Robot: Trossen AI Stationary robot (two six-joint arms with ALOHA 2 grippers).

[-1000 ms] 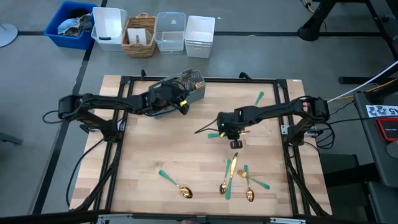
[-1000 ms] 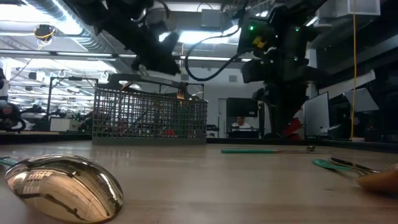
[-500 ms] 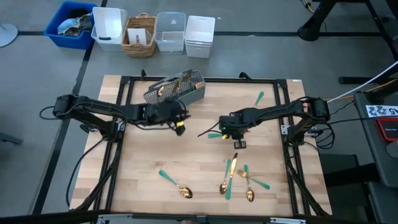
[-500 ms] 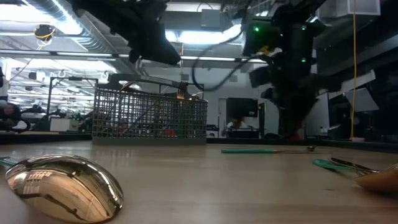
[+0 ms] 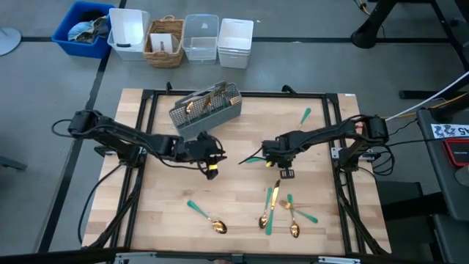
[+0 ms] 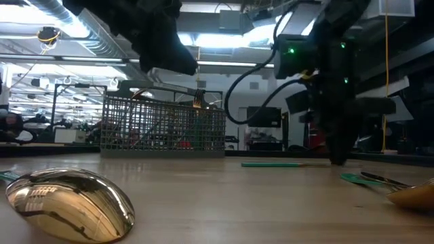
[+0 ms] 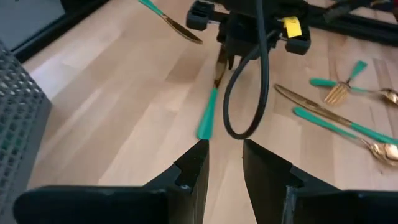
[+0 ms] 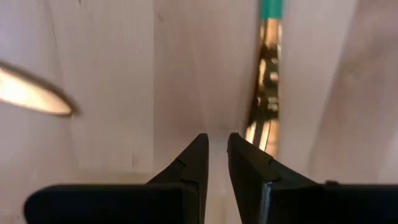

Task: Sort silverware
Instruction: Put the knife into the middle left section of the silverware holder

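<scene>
High view: the pale wooden desk (image 5: 168, 191) carries the grey wire-mesh caddy (image 5: 207, 110) near its far edge; gold-headed, teal-handled silverware (image 5: 272, 209) lies loose near the front. The left claw (image 5: 212, 158) hovers mid-desk, empty. The right claw (image 5: 272, 152) is beside a teal-handled piece (image 5: 253, 159).

Left wrist view: fingers (image 7: 193, 168) stand slightly apart, holding nothing.

Right wrist view: fingers (image 8: 194, 158) are narrowly parted, empty, over a gold knife blade (image 8: 266, 87).
</scene>
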